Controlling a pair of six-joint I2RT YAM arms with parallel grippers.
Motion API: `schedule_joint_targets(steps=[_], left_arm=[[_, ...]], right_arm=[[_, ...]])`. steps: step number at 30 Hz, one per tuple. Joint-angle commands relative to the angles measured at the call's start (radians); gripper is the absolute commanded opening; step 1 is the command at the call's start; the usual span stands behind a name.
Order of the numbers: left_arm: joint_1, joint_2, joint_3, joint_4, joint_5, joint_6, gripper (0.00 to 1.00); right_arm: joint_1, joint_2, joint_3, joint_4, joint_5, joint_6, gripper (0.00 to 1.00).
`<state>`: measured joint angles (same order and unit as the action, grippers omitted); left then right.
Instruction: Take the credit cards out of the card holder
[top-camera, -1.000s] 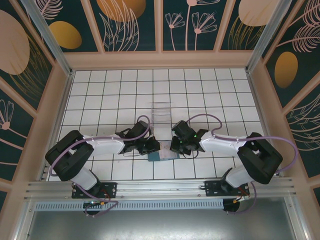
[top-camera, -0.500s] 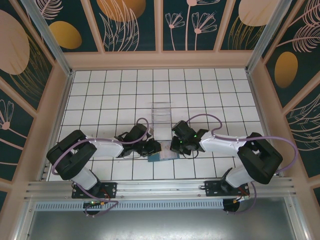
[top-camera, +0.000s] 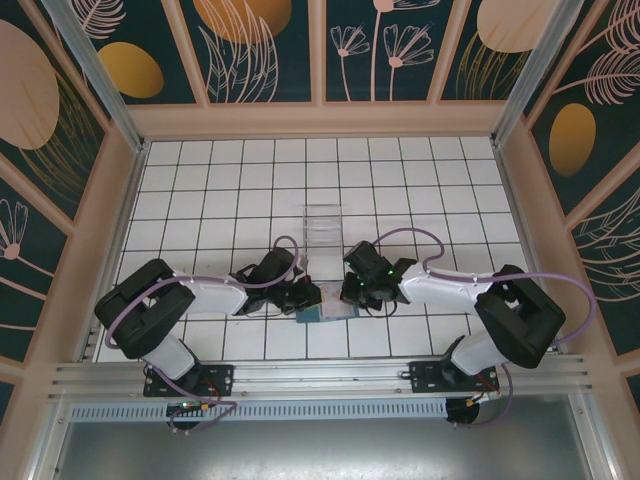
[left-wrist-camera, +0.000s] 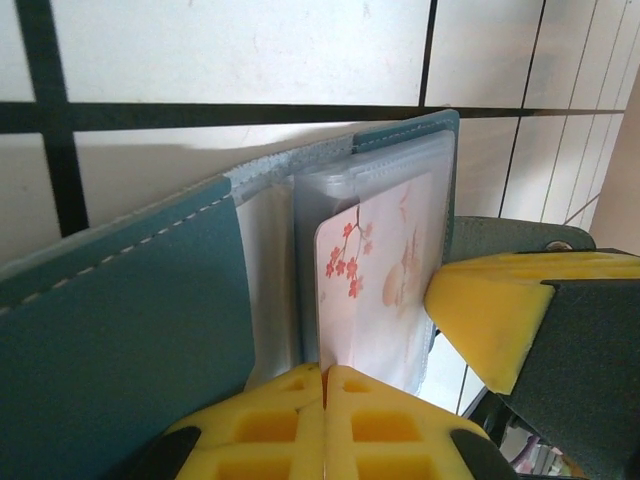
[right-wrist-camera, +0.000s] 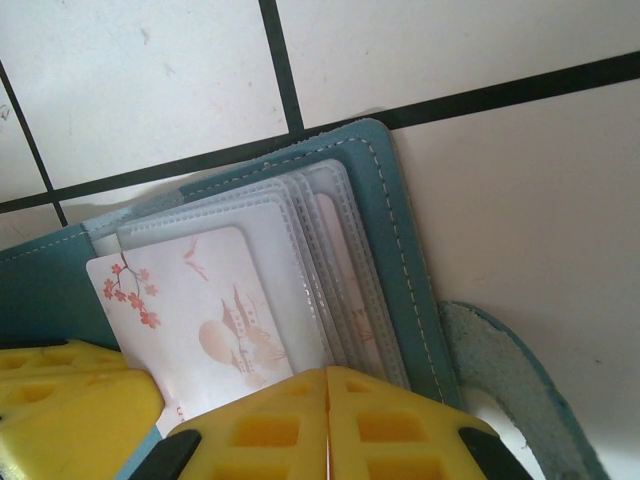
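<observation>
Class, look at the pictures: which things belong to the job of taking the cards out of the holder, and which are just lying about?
Belongs to the job:
teal card holder
blossom-print card
left hand and right hand, both at the holder

Just lying about:
see-through plastic box, farther back on the tiled table

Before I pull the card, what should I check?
1. Holder open, sleeves exposed: ok.
2. Left fingers closing at the card edge: ok.
3. Card actually pinched: cannot tell.
4. Right fingers shut over the sleeves: ok.
5. Card clear of its sleeve: cannot tell.
</observation>
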<state>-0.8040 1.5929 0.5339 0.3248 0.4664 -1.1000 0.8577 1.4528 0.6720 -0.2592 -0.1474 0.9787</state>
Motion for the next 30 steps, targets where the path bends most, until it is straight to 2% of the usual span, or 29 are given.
schedule_joint_targets(steps=[1, 10, 18, 30], left_arm=[[0.014, -0.034, 0.011, -0.091, -0.026, 0.044, 0.07], [0.056, -0.116, -0.002, -0.199, -0.047, 0.11, 0.04], [0.083, -0.195, 0.051, -0.356, -0.099, 0.202, 0.01], [0.088, -0.244, 0.194, -0.584, -0.198, 0.46, 0.0]], right_arm=[[0.009, 0.023, -0.014, -0.1, 0.041, 0.007, 0.08], [0.007, 0.017, -0.011, -0.109, 0.048, 0.007, 0.08], [0.007, 0.008, 0.004, -0.121, 0.052, 0.004, 0.08], [0.007, -0.03, 0.051, -0.157, 0.057, -0.004, 0.14]])
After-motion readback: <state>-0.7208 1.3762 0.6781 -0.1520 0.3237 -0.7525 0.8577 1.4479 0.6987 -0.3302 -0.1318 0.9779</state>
